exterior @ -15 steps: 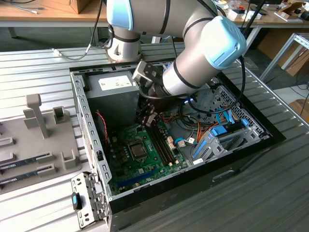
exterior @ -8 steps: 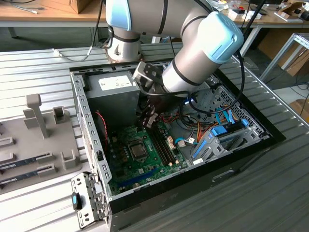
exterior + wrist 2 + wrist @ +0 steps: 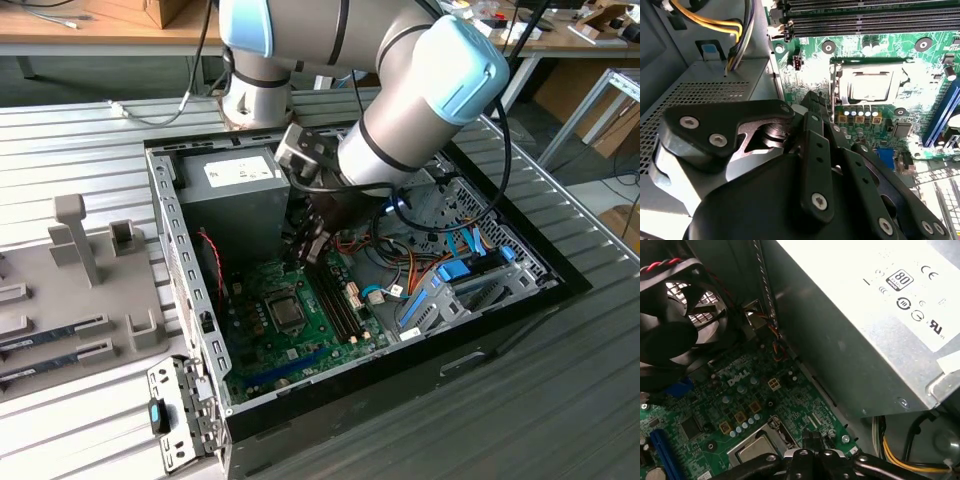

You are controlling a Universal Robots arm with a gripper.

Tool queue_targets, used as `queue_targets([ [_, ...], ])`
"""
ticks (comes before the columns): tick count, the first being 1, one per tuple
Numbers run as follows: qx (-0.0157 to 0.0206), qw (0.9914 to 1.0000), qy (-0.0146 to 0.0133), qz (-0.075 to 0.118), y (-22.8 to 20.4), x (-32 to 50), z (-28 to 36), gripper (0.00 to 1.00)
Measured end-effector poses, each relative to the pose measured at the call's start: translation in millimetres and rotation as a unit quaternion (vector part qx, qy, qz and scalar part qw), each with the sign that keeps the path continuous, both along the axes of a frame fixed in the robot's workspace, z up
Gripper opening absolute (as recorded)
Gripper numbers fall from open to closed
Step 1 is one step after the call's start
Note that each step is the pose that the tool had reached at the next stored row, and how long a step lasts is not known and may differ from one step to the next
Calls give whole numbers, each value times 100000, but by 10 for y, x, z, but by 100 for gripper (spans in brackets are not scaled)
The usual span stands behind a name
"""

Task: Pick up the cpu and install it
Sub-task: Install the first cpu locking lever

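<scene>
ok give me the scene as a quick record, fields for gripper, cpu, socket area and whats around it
gripper: gripper low inside the open pc case, above the motherboard
cpu: cpu lying in its socket, silver top up, apart from the gripper
beside socket: memory slots
nearby: power supply, case fan

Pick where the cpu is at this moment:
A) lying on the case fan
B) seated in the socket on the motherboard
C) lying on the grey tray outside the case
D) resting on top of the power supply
B. In the second wrist view the cpu lies flat inside the socket frame on the green motherboard, with the gripper close beside it.
</scene>
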State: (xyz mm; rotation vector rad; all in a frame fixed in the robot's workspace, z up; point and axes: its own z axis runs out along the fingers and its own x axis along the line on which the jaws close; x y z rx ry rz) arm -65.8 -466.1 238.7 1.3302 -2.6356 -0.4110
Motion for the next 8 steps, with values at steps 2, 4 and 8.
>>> queue_targets([
  [2, -4, 100000, 2, 1, -1, 0, 21, 11],
  [4, 3, 100000, -1, 1, -1, 0, 61, 11],
  [8, -69, 100000, 4, 6, -1, 5, 87, 11],
])
